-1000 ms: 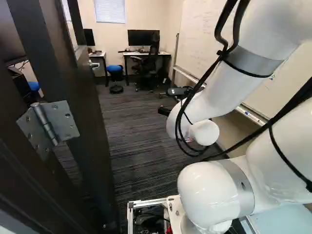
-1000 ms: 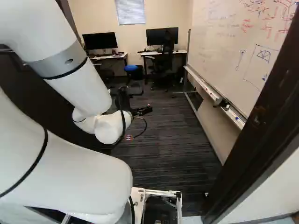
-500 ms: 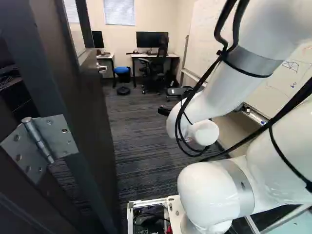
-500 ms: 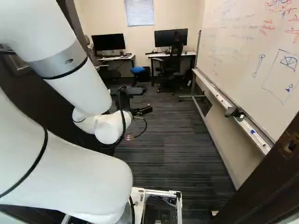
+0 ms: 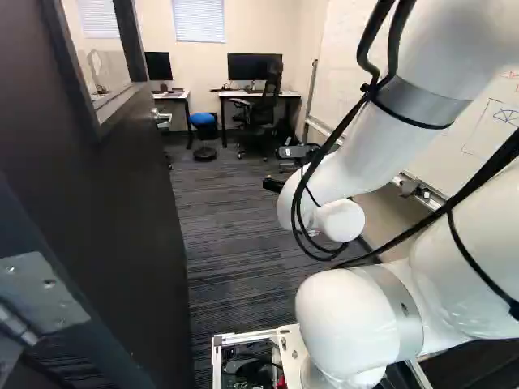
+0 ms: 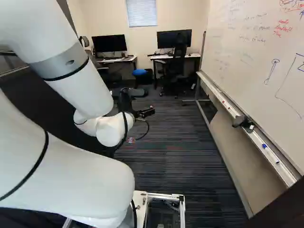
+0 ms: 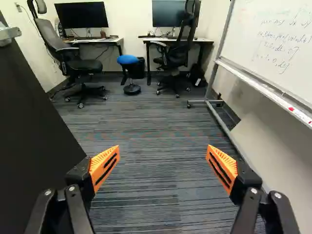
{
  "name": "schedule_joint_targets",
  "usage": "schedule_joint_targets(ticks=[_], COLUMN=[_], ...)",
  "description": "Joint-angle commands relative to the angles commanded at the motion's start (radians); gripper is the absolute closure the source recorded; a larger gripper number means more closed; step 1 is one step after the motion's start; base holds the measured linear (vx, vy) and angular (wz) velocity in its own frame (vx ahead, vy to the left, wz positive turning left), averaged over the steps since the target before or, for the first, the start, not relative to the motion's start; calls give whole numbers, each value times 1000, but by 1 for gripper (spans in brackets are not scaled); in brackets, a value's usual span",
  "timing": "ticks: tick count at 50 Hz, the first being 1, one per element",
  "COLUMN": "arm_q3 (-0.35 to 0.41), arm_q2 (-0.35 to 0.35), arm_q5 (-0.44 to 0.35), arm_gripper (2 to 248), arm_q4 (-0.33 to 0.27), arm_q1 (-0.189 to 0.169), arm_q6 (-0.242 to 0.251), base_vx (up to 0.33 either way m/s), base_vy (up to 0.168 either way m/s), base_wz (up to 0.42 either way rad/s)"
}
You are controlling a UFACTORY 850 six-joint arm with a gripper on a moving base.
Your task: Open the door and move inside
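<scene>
The dark door [image 5: 138,211] stands swung open along the left of the left base view, its metal hinge [image 5: 40,292] low at the near edge and its silver handle [image 5: 162,118] at the far edge. My gripper [image 6: 145,113] reaches ahead of the arm over the carpet in the right base view. In the wrist view the gripper [image 7: 163,165] has its orange-padded fingers wide apart, nothing between them. Beside one finger the door [image 7: 34,131] shows there too, with part of its handle [image 7: 9,34]; the gripper does not touch either.
A whiteboard [image 6: 256,61] with a marker ledge [image 6: 256,137] runs along the right side, its stand's foot [image 7: 204,103] on the carpet. Two desks with monitors, office chairs [image 7: 175,48] and a blue-topped stool [image 7: 127,59] stand by the far wall. The dark door frame [image 6: 280,209] is close at right.
The base has moved forward through the doorway: hinge and door frame have slid back toward the views' edges, and the whiteboard looks nearer. The arm holds its pose against its lowest joint.
</scene>
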State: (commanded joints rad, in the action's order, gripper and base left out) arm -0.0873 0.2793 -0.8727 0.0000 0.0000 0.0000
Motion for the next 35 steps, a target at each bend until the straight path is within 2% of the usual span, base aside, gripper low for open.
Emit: schedule_joint_targets(ticks=[35], arm_q3=[0], arm_q2=[0], arm_q5=[0], arm_gripper=[3], arm_q4=[0], arm_q1=[0], arm_q6=[0], base_vx=[170], base_vy=[-20], base_wz=[-1])
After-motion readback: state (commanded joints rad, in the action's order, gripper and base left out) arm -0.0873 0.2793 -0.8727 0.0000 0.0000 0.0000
